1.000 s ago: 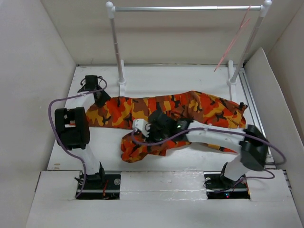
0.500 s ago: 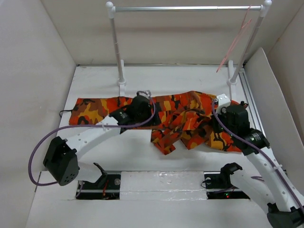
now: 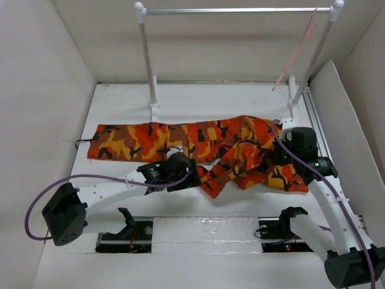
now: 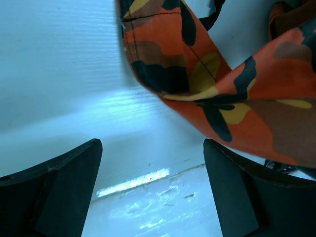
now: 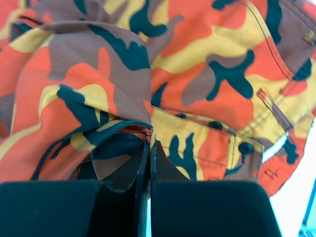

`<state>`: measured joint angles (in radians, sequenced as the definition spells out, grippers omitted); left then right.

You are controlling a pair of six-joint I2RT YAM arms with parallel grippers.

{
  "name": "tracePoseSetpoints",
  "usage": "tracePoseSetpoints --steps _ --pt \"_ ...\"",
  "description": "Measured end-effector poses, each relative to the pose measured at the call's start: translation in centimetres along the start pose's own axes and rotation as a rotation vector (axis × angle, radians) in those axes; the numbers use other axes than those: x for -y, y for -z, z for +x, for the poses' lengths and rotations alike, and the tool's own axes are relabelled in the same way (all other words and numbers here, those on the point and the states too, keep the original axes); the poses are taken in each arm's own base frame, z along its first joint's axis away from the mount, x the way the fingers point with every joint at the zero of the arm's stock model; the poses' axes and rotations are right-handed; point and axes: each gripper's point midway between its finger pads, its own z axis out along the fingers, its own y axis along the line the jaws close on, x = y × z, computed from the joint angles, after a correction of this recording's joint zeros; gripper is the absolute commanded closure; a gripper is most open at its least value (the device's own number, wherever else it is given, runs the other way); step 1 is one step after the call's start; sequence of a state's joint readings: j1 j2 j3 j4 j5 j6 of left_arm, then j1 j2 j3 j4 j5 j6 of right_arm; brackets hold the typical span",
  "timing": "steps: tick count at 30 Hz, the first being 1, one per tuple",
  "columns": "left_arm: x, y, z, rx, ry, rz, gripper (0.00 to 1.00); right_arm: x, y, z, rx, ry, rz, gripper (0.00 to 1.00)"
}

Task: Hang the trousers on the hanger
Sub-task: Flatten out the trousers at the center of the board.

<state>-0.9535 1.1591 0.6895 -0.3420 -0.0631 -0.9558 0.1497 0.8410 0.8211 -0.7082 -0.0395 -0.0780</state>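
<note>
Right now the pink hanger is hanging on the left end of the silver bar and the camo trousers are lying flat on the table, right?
Not quite. The hanger hangs at the right end of the silver bar, not the left end. The top external view shows it. The rest is right: the trousers are lying on the table.

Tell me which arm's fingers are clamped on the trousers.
The right fingers: shut on a fold of the trousers. The left fingers stand open, holding nothing.
</note>
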Motion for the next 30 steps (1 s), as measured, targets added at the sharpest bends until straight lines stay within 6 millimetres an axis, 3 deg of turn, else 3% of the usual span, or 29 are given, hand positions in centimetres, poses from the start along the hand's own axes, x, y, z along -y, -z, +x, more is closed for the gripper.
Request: tracePoseSetpoints --steps 7,10,11,12,16,18,20,24,27,28,30 --pt "1.3 -5.0 0.3 -0.017 0.036 0.007 0.31 -0.8 0.0 0.6 0.027 0.012 -0.051 1.00" --pt "2.1 -7.1 0.1 -0.026 0.025 -0.005 0.64 -1.0 0.0 1.1 0.027 0.014 -0.061 1.00" --pt "2.7 -7.5 -0.3 -0.017 0.022 0.003 0.96 -1.0 0.0 1.2 0.027 0.015 -0.064 1.00" --pt "3.2 -7.8 -0.6 -0.012 0.019 0.006 1.00 -1.0 0.0 1.3 0.027 0.015 -0.065 1.00" --pt "2.8 -7.6 -1.5 0.007 -0.018 -0.049 1.00 -1.1 0.0 1.4 0.027 0.018 -0.074 1.00" --pt "2.6 -5.8 -2.5 0.032 -0.042 -0.088 1.00 -1.2 0.0 1.5 0.027 0.020 -0.081 1.00" --pt "3.1 -2.6 -4.4 0.085 -0.061 -0.101 1.00 -1.4 -0.2 1.6 0.021 0.024 -0.092 1.00" --pt "5.5 7.7 -9.8 0.238 -0.064 -0.094 1.00 -2.1 -0.9 2.2 -0.020 0.037 -0.133 1.00" --pt "6.7 14.2 -13.4 0.331 -0.050 -0.030 1.00 -4.3 -1.6 3.0 -0.074 0.090 -0.238 1.00" --pt "5.9 15.5 -14.3 0.353 -0.024 -0.027 1.00 -5.6 -1.6 3.4 -0.096 0.121 -0.292 0.96" --pt "2.4 17.1 -14.9 0.368 0.037 -0.082 1.00 -8.9 -1.3 4.0 -0.123 0.188 -0.429 0.89"
